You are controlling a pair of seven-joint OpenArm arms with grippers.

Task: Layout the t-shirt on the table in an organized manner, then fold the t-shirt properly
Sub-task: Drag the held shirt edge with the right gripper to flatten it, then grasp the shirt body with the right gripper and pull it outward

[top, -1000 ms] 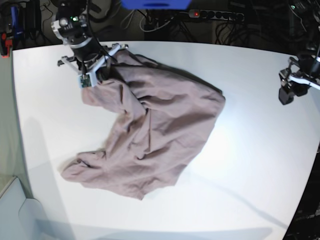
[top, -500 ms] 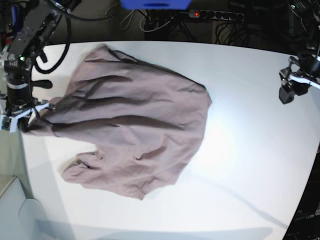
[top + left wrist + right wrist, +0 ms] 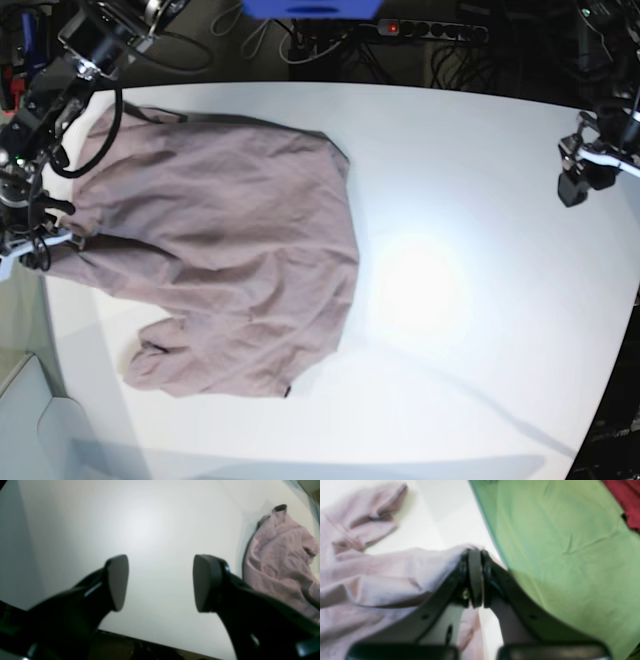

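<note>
white table [image 3: 480,200] | mauve t-shirt [image 3: 220,250] rumpled | right pincer [image 3: 475,555] pinching its edge | left pincer [image 3: 160,582] spread

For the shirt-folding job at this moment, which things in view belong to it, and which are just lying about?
Belongs to the job:
- t-shirt, bunched, pulled to the table's edge
- table
- right pincer, shut on the t-shirt's edge
- left pincer, open, holding nothing

Just lying about:
- green cloth beside the table
- red cloth
- power strip behind the table

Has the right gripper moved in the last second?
Yes. The right gripper, pinching the t-shirt, has gone from the table's far edge to its left edge.
</note>
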